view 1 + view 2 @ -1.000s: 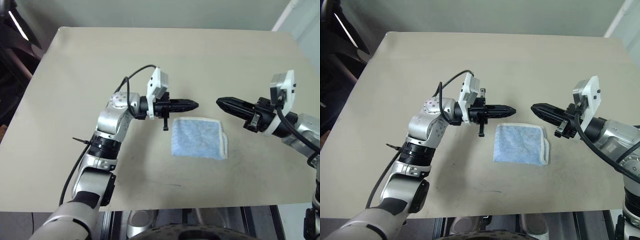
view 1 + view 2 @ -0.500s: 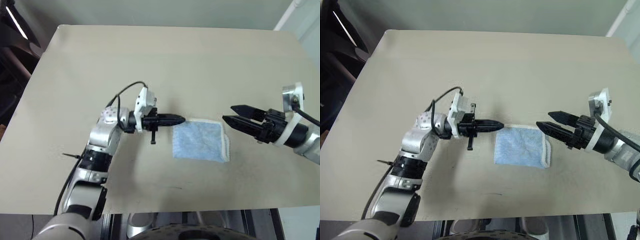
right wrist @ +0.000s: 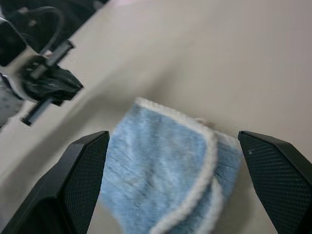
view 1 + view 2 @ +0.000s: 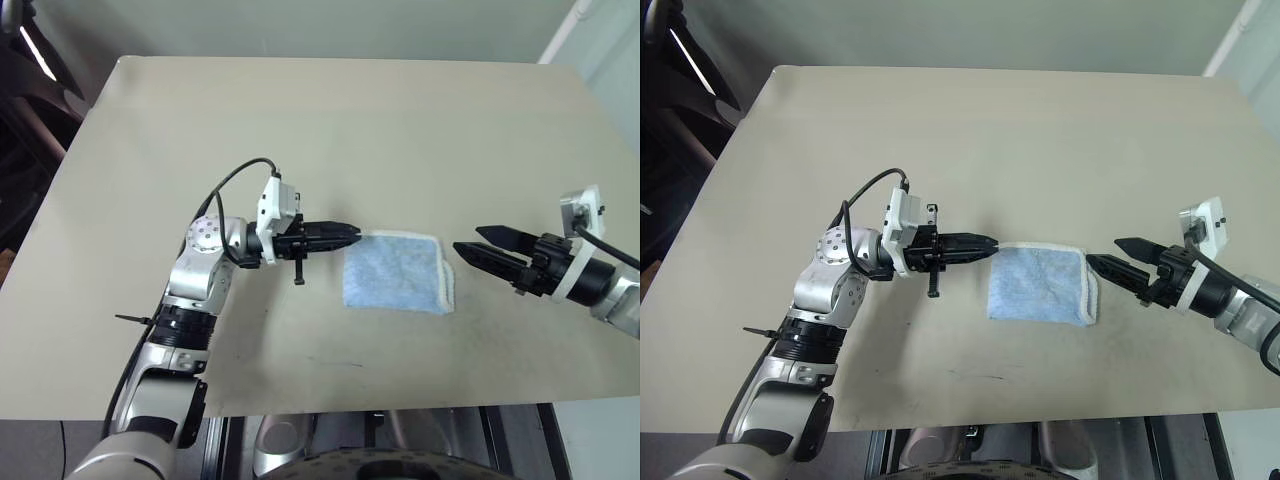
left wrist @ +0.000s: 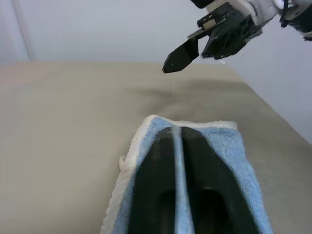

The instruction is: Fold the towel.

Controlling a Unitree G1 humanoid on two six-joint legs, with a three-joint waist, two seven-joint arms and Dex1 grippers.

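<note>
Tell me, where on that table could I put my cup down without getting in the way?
The far half of the table, beyond both hands, is bare, and so is the near strip in front of the towel. The crowded part is the middle band: the left hand and right hand flank the towel closely.

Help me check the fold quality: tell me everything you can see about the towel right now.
The towel is small, light-blue terry cloth with cream-white stitched edging. It lies flat on the beige table, folded into a compact, roughly square stack; on the side toward the right gripper its layered edges show, slightly offset. The left gripper has its tips at the opposite upper corner; contact is unclear. The right gripper's fingers are spread wide, apart from the cloth.
</note>
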